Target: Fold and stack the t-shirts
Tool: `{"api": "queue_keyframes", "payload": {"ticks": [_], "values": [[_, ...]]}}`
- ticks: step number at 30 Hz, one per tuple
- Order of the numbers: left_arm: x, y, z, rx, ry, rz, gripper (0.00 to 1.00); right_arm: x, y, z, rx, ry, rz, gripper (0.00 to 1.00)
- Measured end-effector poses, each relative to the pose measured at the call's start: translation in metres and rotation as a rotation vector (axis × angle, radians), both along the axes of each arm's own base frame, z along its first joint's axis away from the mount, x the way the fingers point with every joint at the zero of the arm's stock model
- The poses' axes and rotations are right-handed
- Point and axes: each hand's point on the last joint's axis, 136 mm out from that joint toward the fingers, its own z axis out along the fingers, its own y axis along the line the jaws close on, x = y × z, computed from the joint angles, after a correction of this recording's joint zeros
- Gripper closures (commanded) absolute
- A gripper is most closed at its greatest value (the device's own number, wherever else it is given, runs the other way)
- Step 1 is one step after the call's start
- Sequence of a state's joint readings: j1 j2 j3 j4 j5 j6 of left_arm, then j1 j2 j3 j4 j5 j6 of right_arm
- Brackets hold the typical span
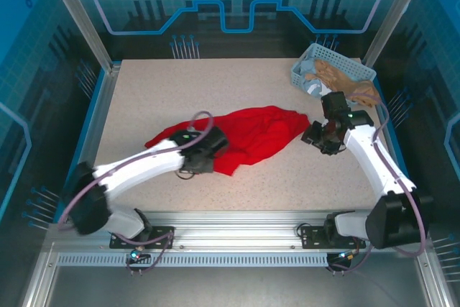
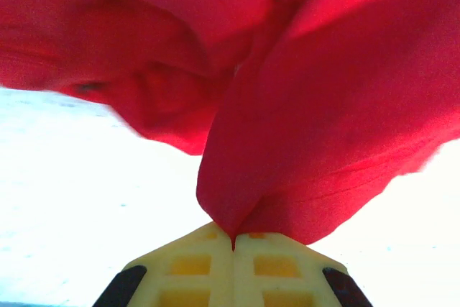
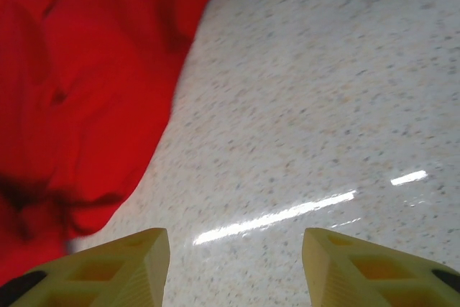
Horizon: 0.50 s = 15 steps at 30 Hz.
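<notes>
On the speckled table [image 1: 180,91] lies a big red t-shirt [image 1: 262,134], all bunched up near the middle. The left gripper [image 1: 207,150] sits on the left part of the shirt, near its front edge. Seen from the left wrist, its two yellow fingers [image 2: 194,264] are pressed tight together, and a fold of the red cloth is pinched between them. The cloth rises from the fingertips and spreads wide above them like a tent.

The right gripper [image 1: 318,138] is at the other end of the shirt, just beside its right edge. Seen from the right wrist, its fingers [image 3: 129,264] stand apart with a gap between them, and they hold nothing. Bare table shows past that gap. The red shirt lies off to the left of those fingers, close to the left one, but I cannot tell if it touches.

At the far right corner of the table sits a pale blue basket [image 1: 300,70] with more soft cloth [image 1: 334,73] piled in it, well apart from the red shirt.
</notes>
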<state>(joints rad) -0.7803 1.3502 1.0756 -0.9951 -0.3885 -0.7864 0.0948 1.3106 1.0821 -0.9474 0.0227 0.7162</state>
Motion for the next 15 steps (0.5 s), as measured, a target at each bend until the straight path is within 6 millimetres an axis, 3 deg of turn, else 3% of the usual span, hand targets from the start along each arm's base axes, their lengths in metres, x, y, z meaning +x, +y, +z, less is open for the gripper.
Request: {"api": "queue_keyframes", "payload": {"ticks": [3,7,12,15], "values": [[-0.004,0.042,0.036,-0.057,-0.11,0.121,1.0,0.011,-0.009,-0.014,0.001,0.037,-0.061,0.49],[-0.019,0.089,0.057,-0.067,-0.19,0.247,1.0,0.028,-0.009,-0.03,0.014,0.072,-0.102,0.5],[-0.031,0.114,0.066,-0.054,-0.232,0.336,1.0,0.044,-0.002,-0.051,0.059,0.106,-0.153,0.5],[-0.037,0.124,0.067,-0.027,-0.235,0.375,1.0,0.055,0.004,-0.052,0.07,0.109,-0.164,0.46]]}}
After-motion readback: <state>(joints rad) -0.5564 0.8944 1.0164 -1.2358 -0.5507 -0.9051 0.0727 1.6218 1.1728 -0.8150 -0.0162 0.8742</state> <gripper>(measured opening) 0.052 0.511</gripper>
